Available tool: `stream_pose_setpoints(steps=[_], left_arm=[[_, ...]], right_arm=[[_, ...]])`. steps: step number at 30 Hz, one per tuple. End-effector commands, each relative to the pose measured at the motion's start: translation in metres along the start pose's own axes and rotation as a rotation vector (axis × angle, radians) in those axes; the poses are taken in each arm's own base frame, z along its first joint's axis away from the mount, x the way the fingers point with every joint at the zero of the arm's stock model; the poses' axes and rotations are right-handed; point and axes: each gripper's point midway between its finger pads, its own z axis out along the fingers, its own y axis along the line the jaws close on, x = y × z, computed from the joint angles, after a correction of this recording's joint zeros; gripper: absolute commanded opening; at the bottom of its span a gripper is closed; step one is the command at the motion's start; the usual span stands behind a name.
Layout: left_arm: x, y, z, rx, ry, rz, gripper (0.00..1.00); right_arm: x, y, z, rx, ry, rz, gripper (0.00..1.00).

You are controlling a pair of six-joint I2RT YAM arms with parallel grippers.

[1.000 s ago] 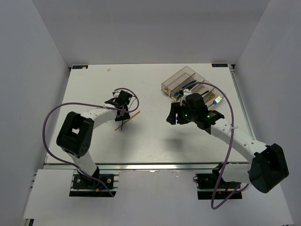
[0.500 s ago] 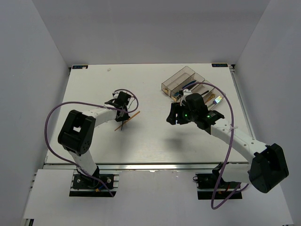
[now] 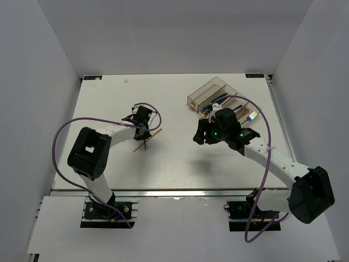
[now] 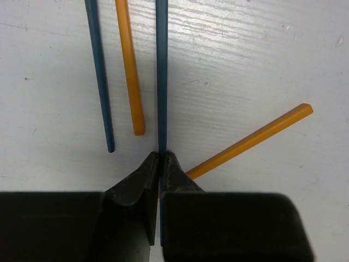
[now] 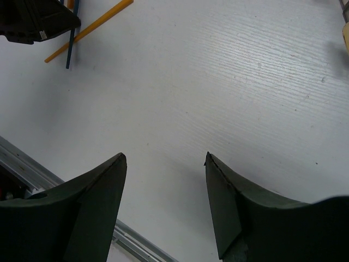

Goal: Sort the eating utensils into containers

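Two blue and two orange chopsticks lie on the white table. My left gripper [image 4: 162, 155] is shut partway along one blue chopstick [image 4: 162, 76], which runs straight away from the jaws. To its left lie the other blue chopstick [image 4: 101, 76] and an orange chopstick [image 4: 130, 71]. The second orange chopstick [image 4: 256, 139] slants out to the right from under the jaws. In the top view the left gripper [image 3: 143, 131] sits over this cluster [image 3: 148, 139]. My right gripper [image 5: 165, 158] hangs open and holds nothing, mid-table, near the containers [image 3: 203, 93].
The clear bins stand at the back right and hold a blue utensil [image 3: 221, 98] and an iridescent one [image 3: 252, 115]. The right wrist view shows the metal rail [image 5: 32, 166] at the table's near edge. Purple cables loop over both arms.
The left gripper's jaws have closed onto the blue chopstick, and the arm has shifted only slightly. The right arm has not moved.
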Motion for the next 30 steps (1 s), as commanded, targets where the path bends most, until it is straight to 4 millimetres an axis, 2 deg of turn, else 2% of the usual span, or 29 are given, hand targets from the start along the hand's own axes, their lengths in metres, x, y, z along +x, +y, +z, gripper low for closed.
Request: stream_pose_setpoints(steps=[1,5,6,11,14,16,21,22,23,24,25,26,27,29,30], left_arm=[[0.009,-0.006,0.004,0.017,0.037,0.032,0.1],[0.003,-0.013,0.001,0.037,0.022,0.048,0.04],[0.002,-0.015,0.0,0.042,0.017,0.052,0.0],[-0.014,-0.026,-0.014,0.075,-0.033,0.062,0.0],[-0.03,-0.035,-0.03,0.105,-0.091,0.059,0.0],[-0.042,-0.041,-0.045,0.139,-0.137,0.047,0.0],[-0.064,-0.051,-0.075,0.229,-0.236,0.004,0.0],[-0.06,-0.053,-0.077,0.256,-0.237,0.005,0.0],[-0.064,-0.059,-0.089,0.306,-0.258,-0.002,0.0],[-0.065,-0.073,-0.099,0.395,-0.269,-0.001,0.0],[-0.056,-0.077,-0.101,0.439,-0.259,0.003,0.0],[-0.056,-0.084,-0.114,0.503,-0.276,0.002,0.0],[-0.053,-0.103,-0.129,0.622,-0.28,0.017,0.0],[-0.051,-0.117,-0.152,0.757,-0.325,0.012,0.0],[-0.042,-0.125,-0.162,0.826,-0.309,0.026,0.0]], right_arm=[[-0.009,0.005,-0.004,-0.018,-0.036,-0.016,0.65],[-0.009,0.005,-0.005,-0.019,-0.039,-0.013,0.65],[-0.008,0.005,-0.005,-0.017,-0.04,-0.01,0.65],[-0.01,0.011,-0.004,-0.053,-0.053,-0.004,0.66],[-0.014,0.015,-0.006,-0.069,-0.081,0.019,0.73],[-0.015,0.016,-0.006,-0.076,-0.093,0.041,0.89],[-0.031,0.022,-0.009,-0.092,-0.154,0.101,0.89],[-0.035,0.023,-0.009,-0.093,-0.163,0.117,0.89],[-0.039,0.026,-0.009,-0.105,-0.173,0.142,0.89],[-0.046,0.031,-0.01,-0.128,-0.192,0.15,0.89],[-0.052,0.034,-0.011,-0.142,-0.207,0.164,0.89],[-0.057,0.038,-0.012,-0.158,-0.222,0.19,0.89],[-0.059,0.04,-0.013,-0.168,-0.227,0.203,0.89],[-0.078,0.05,-0.015,-0.207,-0.28,0.229,0.89],[-0.083,0.052,-0.015,-0.217,-0.298,0.238,0.89]])
